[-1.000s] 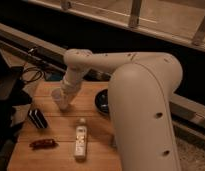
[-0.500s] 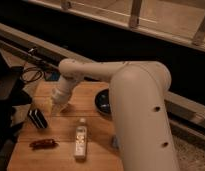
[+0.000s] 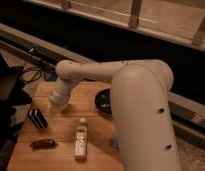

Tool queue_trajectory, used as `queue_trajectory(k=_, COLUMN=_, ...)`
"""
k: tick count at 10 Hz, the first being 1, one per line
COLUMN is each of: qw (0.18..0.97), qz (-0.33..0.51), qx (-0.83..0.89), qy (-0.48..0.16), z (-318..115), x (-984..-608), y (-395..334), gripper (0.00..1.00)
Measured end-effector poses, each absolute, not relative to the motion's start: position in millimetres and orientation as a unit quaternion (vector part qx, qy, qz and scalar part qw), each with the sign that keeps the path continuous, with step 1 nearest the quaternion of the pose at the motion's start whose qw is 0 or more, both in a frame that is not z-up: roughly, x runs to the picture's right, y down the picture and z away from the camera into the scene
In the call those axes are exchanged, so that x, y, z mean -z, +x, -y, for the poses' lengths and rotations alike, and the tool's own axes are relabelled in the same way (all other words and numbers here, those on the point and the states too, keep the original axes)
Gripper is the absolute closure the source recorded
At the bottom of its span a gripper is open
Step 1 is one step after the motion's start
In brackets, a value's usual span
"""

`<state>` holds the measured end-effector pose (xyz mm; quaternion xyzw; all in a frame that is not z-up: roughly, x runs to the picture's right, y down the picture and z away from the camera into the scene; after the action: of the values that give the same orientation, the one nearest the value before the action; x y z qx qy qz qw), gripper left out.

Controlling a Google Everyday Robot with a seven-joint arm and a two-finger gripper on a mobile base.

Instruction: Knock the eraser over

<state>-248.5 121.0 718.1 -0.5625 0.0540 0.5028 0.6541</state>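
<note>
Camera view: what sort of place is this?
Probably an indoor lab or test bench: a wooden table, cables at its far end, metal railing behind. The gripper hangs close beside the eraser.

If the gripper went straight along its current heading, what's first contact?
Probably the eraser: the gripper points down-left in the picture, just up-right of it. Depth is unclear; it could meet the table beside it instead.

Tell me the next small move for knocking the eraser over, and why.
Probably a short push of the gripper down and sideways into the eraser: it stands upright on the table, and the gripper hovers close beside its top, apparently not yet touching.
</note>
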Motion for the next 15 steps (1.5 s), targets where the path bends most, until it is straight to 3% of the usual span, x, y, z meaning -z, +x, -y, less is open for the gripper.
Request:
queue_trajectory(k=3, qw=0.654, qz=-0.055, qx=-0.47, qy=-0.59, z=-136.5, x=-719.4, y=-275.6, gripper=1.0)
queue_trajectory(k=7, qw=0.652, qz=-0.053, qx=-0.407, qy=-0.637, z=-192.8, x=-681.4, y=-339.1, gripper=1.0)
queue_trajectory(k=10, qw=0.661, qz=-0.035, qx=-0.391, qy=-0.639, z=-208.8, x=-670.2, y=-374.9, gripper=1.0)
queue_trajectory(k=15, qw=0.67, qz=-0.038, qx=-0.426, qy=-0.607, z=-184.3, x=-710.3, y=-361.3, gripper=1.0)
